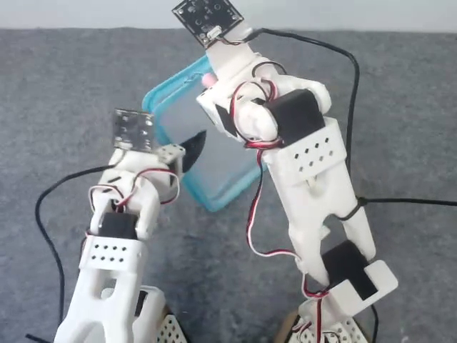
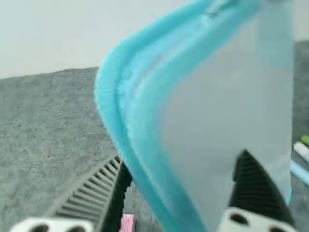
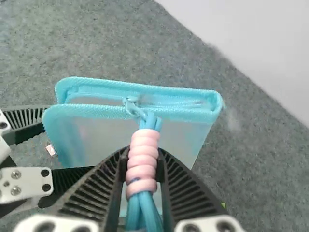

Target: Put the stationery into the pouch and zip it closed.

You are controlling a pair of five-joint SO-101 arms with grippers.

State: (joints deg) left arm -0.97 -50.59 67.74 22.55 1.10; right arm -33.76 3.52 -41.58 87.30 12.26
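Closest up, right gripper (image 3: 143, 157) fingers (image 3: 96, 188) pinching the pink pull (image 3: 143, 166) of the pouch (image 3: 96, 135), teal cord (image 3: 142, 212) running back between them. Pouch up on edge over the grey table (image 3: 96, 43), zip uppermost, just 11 o'clock of centre seen from above. Left gripper (image 2: 182, 162) at the pouch's 8 o'clock side, fingers (image 2: 96, 198) set either side of the blue rim and still wide open. Small pink scrap (image 2: 126, 223) on the table beside those fingers.

Soft, even light; shadows seemingly faint.
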